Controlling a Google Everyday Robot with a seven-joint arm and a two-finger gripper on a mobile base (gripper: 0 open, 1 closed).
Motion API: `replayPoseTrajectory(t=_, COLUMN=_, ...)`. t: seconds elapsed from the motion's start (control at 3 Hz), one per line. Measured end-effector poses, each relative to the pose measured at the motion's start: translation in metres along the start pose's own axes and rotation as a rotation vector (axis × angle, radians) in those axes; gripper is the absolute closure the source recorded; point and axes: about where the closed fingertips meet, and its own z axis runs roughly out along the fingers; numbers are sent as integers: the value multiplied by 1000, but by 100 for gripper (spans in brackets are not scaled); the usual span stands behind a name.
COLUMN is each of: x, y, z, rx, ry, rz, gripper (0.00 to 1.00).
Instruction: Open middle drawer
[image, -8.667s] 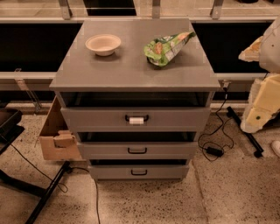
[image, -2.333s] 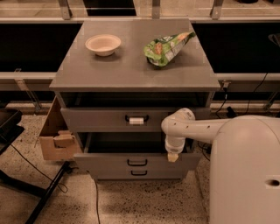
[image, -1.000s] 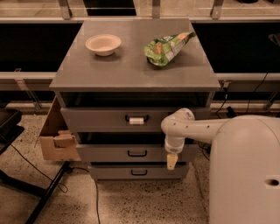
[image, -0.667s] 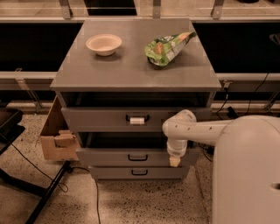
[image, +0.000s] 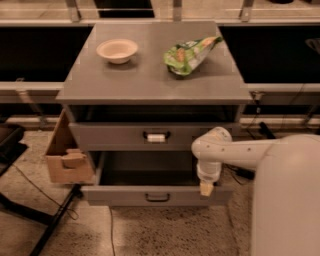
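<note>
The grey three-drawer cabinet (image: 150, 82) stands in the middle of the camera view. Its middle drawer (image: 125, 194) is pulled well out toward me, showing its dark grey inside (image: 150, 170) and the small black bar handle (image: 157, 198) on its flat front. My gripper (image: 206, 188) points down at the right end of that drawer's front top edge, at the end of my white arm (image: 235, 152). The top drawer (image: 115, 135), with a white tag on its handle (image: 156, 136), is slightly out. The lowest drawer is hidden under the open one.
A cream bowl (image: 117, 50) and a green snack bag (image: 191, 50) lie on the cabinet top. An open cardboard box (image: 67, 155) sits against the cabinet's left side. Black stand legs (image: 50, 227) and cables cross the speckled floor at left. My white body (image: 287, 200) fills the lower right.
The middle drawer has slid further out toward me, its front and handle now lower in view. My gripper moved down and toward me with it.
</note>
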Motion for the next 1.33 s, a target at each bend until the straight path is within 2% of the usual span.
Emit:
replayPoseTrajectory(t=0.67, x=5, y=9, z=0, rx=1, ry=2, rz=7, gripper=100)
replayPoseTrajectory(t=1.33, x=12, y=31, z=0, rx=0, ry=2, rz=20, gripper=100)
